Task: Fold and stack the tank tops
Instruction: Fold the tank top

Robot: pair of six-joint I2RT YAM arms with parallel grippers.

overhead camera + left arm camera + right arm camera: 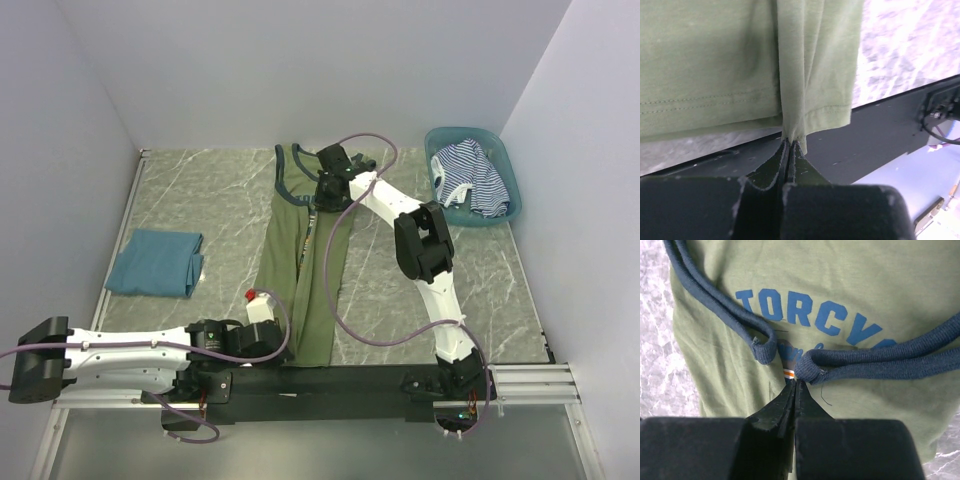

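Cloth tops, three in all, lie on a grey marbled table (210,190). At the left we see the teal top (155,263), plain and soft, folded into a flat rectangle. Next comes the left gripper (790,146), its black jaws pressed together on the stitched bottom hem of the olive top (300,270). That top lies in the middle as a long narrow strip running from the near edge to the far side. Its matte jersey is creased lengthwise, with navy ribbed trim and blue block letters on the chest. At its far end the right gripper (796,384) is pinched tight on the fabric where two loops of trim meet. At the far right, one teal plastic basket (485,219) with rounded corners holds the striped top (470,175), navy and white, crumpled in a heap.
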